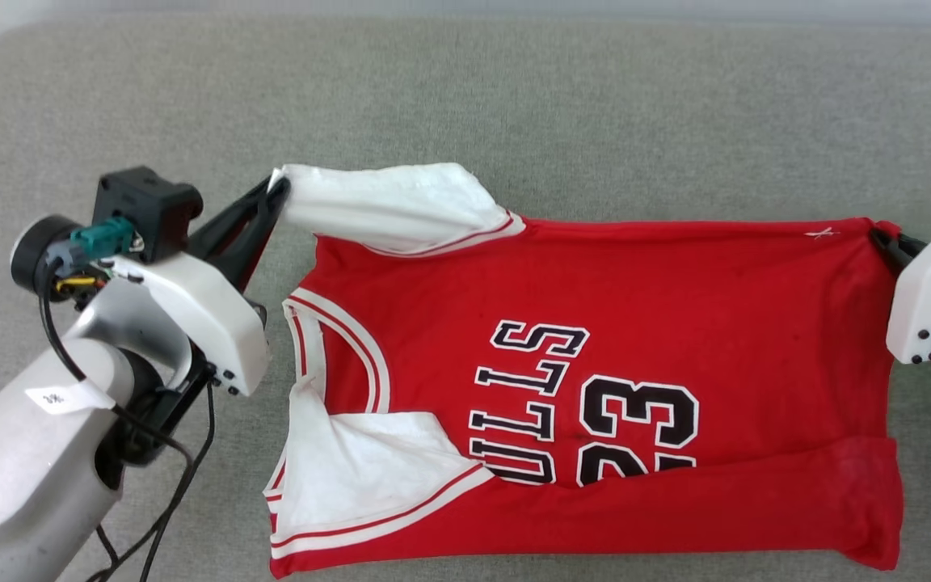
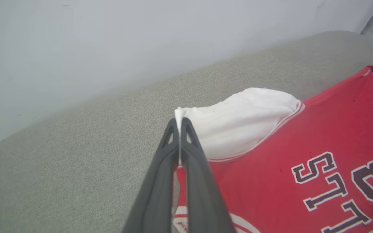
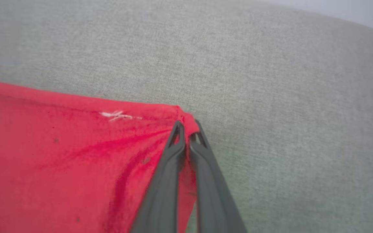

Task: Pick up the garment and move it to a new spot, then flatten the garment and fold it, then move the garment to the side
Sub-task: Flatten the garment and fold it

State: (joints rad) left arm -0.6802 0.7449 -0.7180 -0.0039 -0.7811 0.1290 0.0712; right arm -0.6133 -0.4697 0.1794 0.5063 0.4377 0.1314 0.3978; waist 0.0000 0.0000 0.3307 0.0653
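The red shirt [image 1: 595,323] is lying sideways across the middle of the head view on a grey fabric surface [image 1: 514,97], neck toward the left of the frame and bottom hem toward the right. Closest to the bottom edge, a long strip of the red cloth [image 1: 716,493] is folded up over the front and covers the lowest bits of the "BULLS" lettering and the 23. At lower left the near white sleeve [image 1: 352,477] sits folded in on top of the red. Further up the frame, the far edge is pulled out pretty straight between the two claws. The left claw [image 1: 275,187] at upper left is pinched tight on the tip of the far white sleeve [image 1: 385,206], and its wrist view shows the white cloth squeezed between the dark fingers [image 2: 199,168]. The right claw [image 1: 878,237] at the right edge is clamped on the far hem corner. Behind it all there's a plain pale wall [image 2: 108,38].
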